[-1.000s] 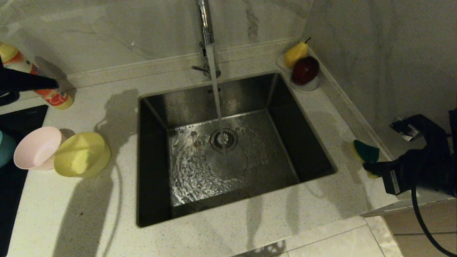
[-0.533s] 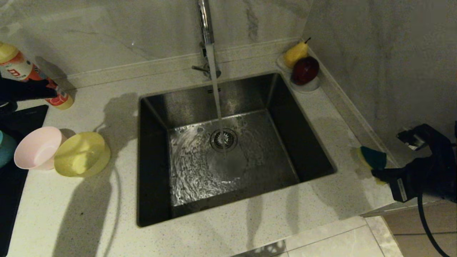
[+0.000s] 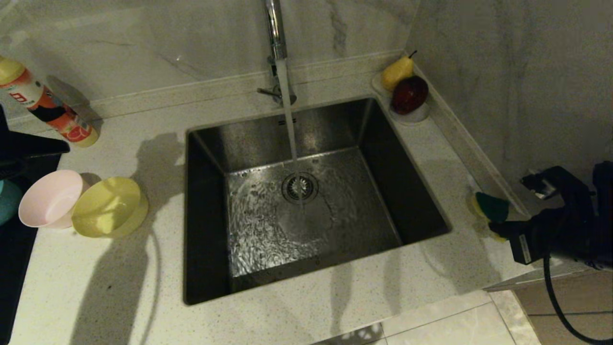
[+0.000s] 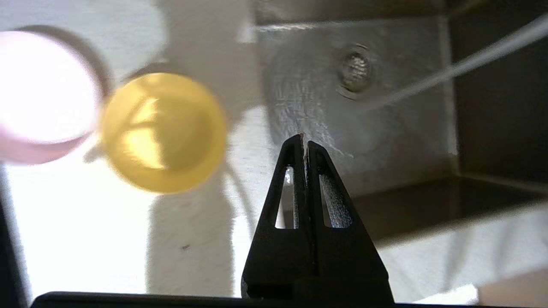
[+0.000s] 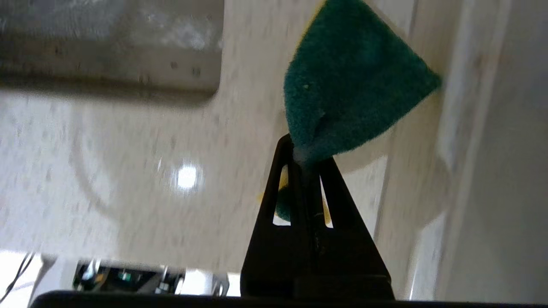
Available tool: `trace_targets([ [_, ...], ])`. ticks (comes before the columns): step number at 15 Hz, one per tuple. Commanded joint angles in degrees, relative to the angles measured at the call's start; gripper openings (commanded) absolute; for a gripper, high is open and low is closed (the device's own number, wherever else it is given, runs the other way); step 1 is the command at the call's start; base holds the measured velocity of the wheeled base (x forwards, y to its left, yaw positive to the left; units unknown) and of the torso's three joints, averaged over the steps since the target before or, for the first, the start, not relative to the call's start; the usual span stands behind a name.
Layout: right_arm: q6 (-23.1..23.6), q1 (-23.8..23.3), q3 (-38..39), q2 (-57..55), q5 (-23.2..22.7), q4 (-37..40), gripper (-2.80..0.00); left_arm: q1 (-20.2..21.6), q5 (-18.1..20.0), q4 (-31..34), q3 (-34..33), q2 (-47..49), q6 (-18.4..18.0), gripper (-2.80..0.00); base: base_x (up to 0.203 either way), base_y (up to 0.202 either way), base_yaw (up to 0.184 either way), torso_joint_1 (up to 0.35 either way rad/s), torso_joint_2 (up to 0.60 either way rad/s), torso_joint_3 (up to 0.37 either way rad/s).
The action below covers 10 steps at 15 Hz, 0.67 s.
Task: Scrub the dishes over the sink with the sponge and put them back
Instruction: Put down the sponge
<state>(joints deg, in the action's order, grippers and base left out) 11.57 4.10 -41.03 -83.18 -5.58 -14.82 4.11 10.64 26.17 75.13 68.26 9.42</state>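
1. The right gripper (image 5: 305,147) sits over the desk (image 3: 306,306) just to the right of the sink (image 3: 206,143), its jaws pinched tight on one edge of the sponge (image 5: 351,85), green scouring face towards the wrist camera, yellow foam peeking out beneath.
2. From the head view the sponge (image 3: 491,207) hangs at the gripper's tip, near the wall side of the desk, well clear of the basin.
3. The tap (image 3: 274,28) is running: a stream of water (image 3: 289,129) drops straight onto the drain strainer (image 3: 300,187) and ripples across the sink floor.
4. The left gripper (image 4: 305,143) is at the far left of the sink, jaws pressed fully together and gripping nothing, its tip near the bottle in the head view.
5. Left of the sink, the yellow bowl (image 3: 109,207) stands on the desk, with the pink bowl (image 3: 49,198) touching it on its far-from-sink side.
6. A sliver of the blue bowl (image 3: 6,201) shows beyond the pink one.
7. Behind the sink's right corner, a white dish (image 3: 415,115) carries a pear (image 3: 396,72) and a dark red fruit (image 3: 409,94).
8. A bottle (image 3: 45,109) stands behind the bowls.
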Motion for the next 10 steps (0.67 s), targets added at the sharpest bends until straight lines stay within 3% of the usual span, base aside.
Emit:
trace_targets([
  [1,0.0,0.4,-0.3,-2.4,0.0,-1.0,-2.8,0.0,-0.2,0.2,-1.2,-2.3,-0.1,-2.8,0.0,0.0,0.0,0.0,0.0,0.0],
  [10,-1.8,4.0,-1.4,-6.3,0.4,-4.1,-2.8,0.0,-0.2,0.1,-7.6,-9.6,-2.5,-2.8,0.0,0.0,0.0,0.0,0.0,0.0],
])
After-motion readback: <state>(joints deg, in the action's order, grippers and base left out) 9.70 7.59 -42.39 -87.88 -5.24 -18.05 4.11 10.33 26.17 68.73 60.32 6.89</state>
